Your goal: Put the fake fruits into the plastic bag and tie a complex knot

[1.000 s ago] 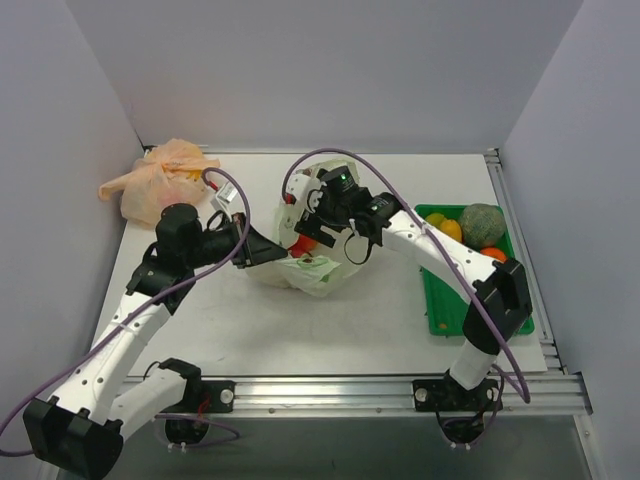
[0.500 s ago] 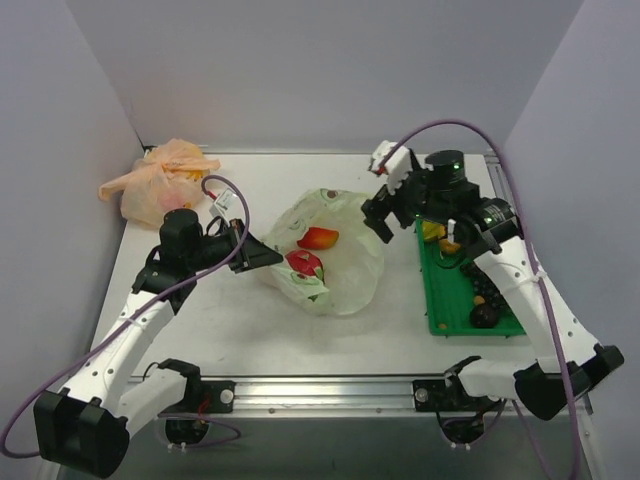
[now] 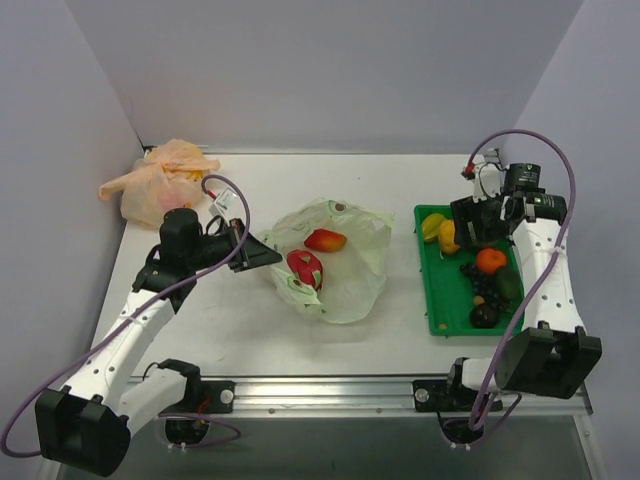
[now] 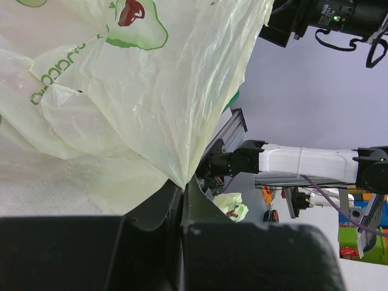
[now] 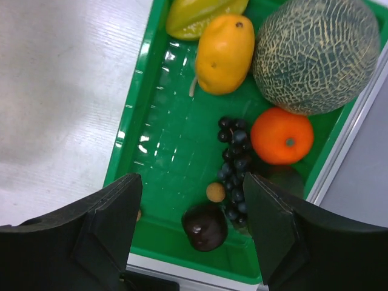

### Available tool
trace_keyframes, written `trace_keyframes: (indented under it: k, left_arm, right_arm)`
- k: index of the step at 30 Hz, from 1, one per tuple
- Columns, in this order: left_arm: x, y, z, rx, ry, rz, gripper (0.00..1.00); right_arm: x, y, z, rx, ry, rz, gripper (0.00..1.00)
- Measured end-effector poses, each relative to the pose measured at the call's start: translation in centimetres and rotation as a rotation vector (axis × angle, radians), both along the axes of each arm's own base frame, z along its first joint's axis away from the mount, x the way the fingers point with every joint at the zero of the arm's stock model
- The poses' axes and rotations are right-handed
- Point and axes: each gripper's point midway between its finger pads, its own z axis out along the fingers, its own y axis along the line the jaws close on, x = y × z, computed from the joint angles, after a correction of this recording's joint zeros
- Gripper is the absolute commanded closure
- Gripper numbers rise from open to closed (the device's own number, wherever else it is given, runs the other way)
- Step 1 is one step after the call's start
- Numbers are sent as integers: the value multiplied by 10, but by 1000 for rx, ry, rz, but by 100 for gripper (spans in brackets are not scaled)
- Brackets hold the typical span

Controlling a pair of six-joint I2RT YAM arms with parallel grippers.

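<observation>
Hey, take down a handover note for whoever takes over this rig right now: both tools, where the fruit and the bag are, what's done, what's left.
Left tool: shut, pinching an edge of the plastic bag.
Right tool: open and empty, above the green tray.
Done: the bag lies mid-table with the dragon fruit and a red-orange fruit inside.
In the tray: starfruit, yellow fruit, melon, orange, grapes, dark purple fruit.
Left: bag the tray fruits, then tie the knot; no knot yet.
</observation>
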Motion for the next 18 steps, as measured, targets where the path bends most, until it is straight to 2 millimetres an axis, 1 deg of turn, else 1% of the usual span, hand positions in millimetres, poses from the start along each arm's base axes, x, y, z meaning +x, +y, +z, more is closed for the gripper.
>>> trace_keyframes:
  k: [2, 5, 8, 11, 15, 18]
  left_arm:
    - [0, 0, 0, 1, -2, 0, 94]
    - [1, 1, 0, 0, -2, 2, 93]
    - [2, 2, 0, 0, -1, 8, 93]
    - [4, 5, -1, 1, -2, 14, 93]
    - [5, 7, -3, 3, 0, 20, 93]
    - [5, 7, -4, 3, 2, 21, 94]
  right_arm:
    - [1, -5, -14, -9, 45, -33, 31]
    - [11, -13, -31, -10, 88, -123, 30]
    - [23, -16, -49, 4, 115, -193, 31]
    - [28, -15, -64, 17, 128, -233, 32]
    - [42, -8, -72, 22, 115, -231, 36]
    - [61, -4, -73, 29, 103, -227, 39]
